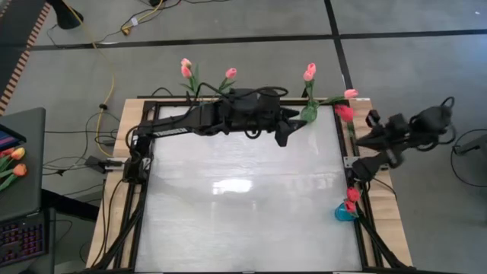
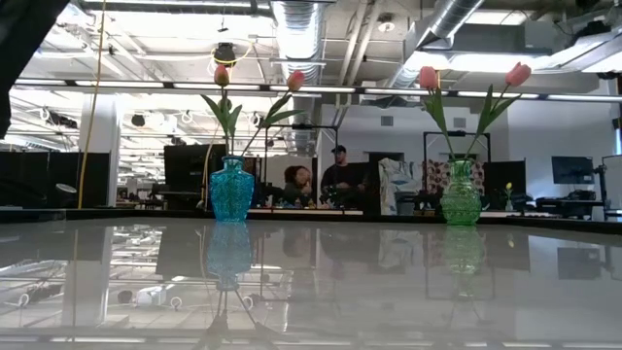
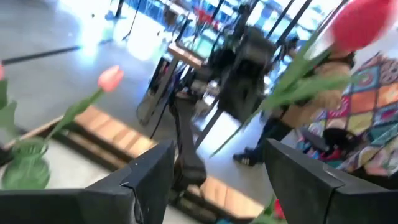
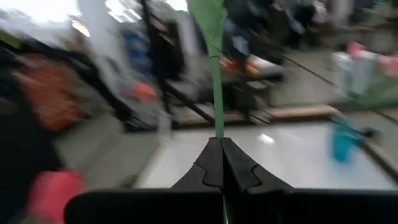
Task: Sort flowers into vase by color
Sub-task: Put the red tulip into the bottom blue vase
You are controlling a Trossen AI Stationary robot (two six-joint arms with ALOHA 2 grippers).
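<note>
Table [image 1: 243, 221]: glossy pale top, mirror-like in the low view, set in a black rail frame on a wooden base.
Green vase [image 1: 308, 113]: translucent green glass, ribbed and bulbous, narrow neck; stands at the table's far edge. Three pink tulips in it [image 1: 310, 72], thin green stems, narrow leaves.
Blue vase [image 1: 344, 212]: translucent blue patterned glass, round-bellied; at the table's right edge, well nearer the camera side than the green vase. Red or pink bud heads show at its mouth.
Low view: a second blue vase [image 2: 231, 190] and the green vase [image 2: 461, 194] each show two upright tulips with small closed buds.
Other flowers: three pink tulips [image 1: 186, 70] beyond the table's far edge, well left of the green vase; the second blue vase holds them.
Left claw [image 1: 288, 128]: just beside the green vase, on its left, above the table. Fingers [image 3: 147, 177] stand well apart, nothing between them. Its wrist view shows the green vase [image 3: 25, 165] with a pink bud.
Right claw [image 1: 364, 140]: beyond the table's right edge, right of the green vase. Fingers [image 4: 211, 163] pressed together, clamped on a thin green stem [image 4: 217, 93]; a red tulip head [image 1: 344, 113] lies between this claw and the green vase.
</note>
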